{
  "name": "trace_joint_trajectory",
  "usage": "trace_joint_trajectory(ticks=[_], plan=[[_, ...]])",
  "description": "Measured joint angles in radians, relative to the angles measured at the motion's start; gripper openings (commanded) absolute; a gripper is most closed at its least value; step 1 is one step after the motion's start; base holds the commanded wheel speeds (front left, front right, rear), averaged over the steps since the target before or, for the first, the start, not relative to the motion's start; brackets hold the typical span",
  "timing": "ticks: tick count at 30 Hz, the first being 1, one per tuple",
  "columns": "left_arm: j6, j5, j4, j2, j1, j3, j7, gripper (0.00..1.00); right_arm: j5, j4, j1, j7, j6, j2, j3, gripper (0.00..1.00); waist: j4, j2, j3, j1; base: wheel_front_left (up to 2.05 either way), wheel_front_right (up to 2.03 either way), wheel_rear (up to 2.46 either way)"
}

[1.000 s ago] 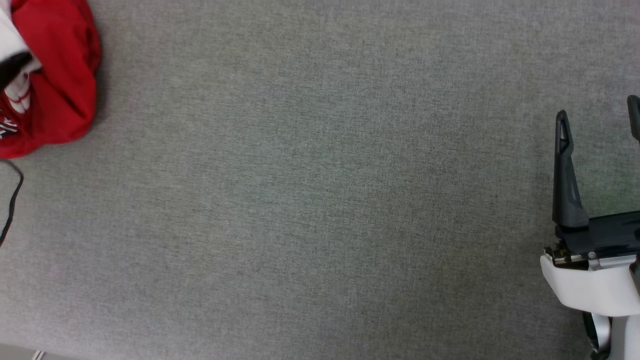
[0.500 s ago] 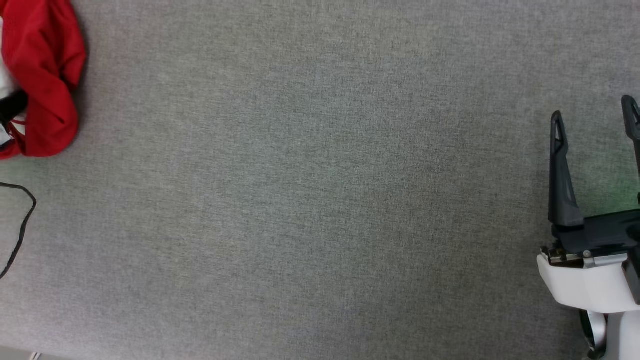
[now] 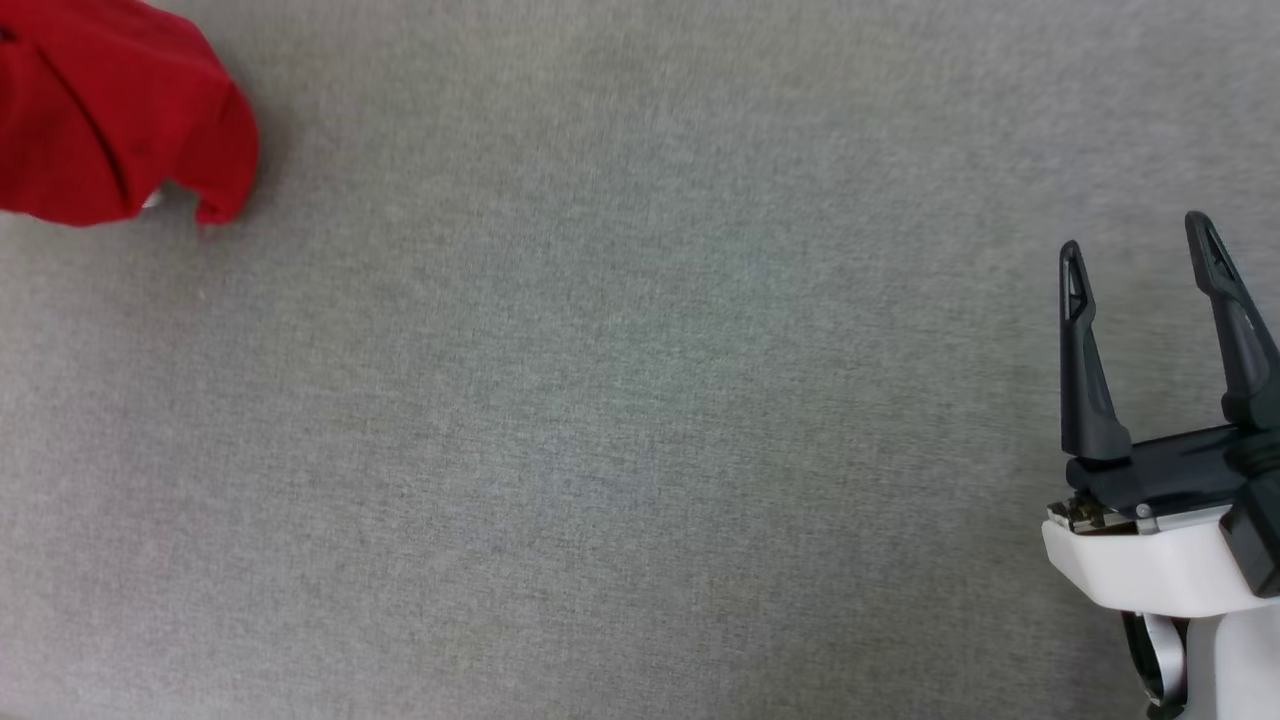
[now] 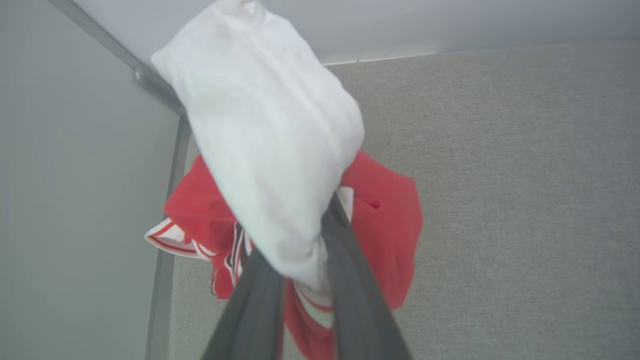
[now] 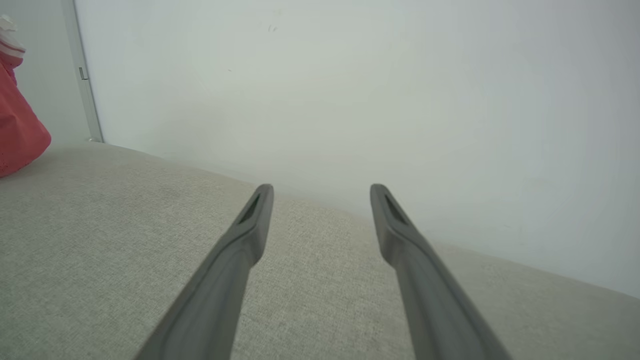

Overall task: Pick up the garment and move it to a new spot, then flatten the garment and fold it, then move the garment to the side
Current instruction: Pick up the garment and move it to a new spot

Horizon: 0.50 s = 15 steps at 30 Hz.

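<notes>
Garment: the red jersey-style garment, with white sleeves and red-white striped trim, is bunched at the far upper-left corner of the head view. It is over the grey woven surface and well apart from the right gripper.
Left gripper: the left gripper has its two long dark fingers drawn close together, clamped on a white sleeve of the garment. The red body hangs crumpled beyond them.
Why held so: pinching one sleeve lets the rest of the cloth trail free, which appears to suit carrying it to a new spot before any flattening.
Right gripper: the right gripper is low at the right, its fingers wide apart and holding nothing. It is probably parked clear of the carry and ready for the spreading step.
Left wrist view adds: the grip itself, the striped trim and the sleeve. The head view gives the red mass but not which part is pinched.
Right wrist view adds: a pale wall rising behind the surface, the garment's edge at that view's left border, and bare surface between the spread fingers.
Unclear: whether the garment's lowest folds touch the surface.
</notes>
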Motion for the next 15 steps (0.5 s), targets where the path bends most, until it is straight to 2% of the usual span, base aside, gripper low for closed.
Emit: trace_joint_trajectory(ticks=[2, 8, 15], plan=[[0.000, 0.027, -0.060, 0.029, -0.030, -0.028, 0.000, 0.00, 0.016, 0.007, 0.002, 0.000, 0.000, 0.000, 0.000, 1.00, -0.008, 0.0000, -0.027, 0.0000, 0.00, 0.00, 0.00], [0.000, 0.084, -0.224, 0.061, -0.134, -0.106, 0.021, 0.00, 0.063, 0.029, 0.019, 0.000, 0.000, 0.000, 0.001, 1.00, -0.047, 0.0000, -0.098, -0.0001, 0.00, 0.00, 0.00], [0.000, 0.089, -0.366, 0.009, -0.242, -0.192, 0.064, 0.00, 0.100, 0.052, 0.041, 0.000, 0.000, -0.001, -0.005, 1.00, -0.116, 0.0000, -0.166, -0.0001, 0.00, 0.00, 0.00]])
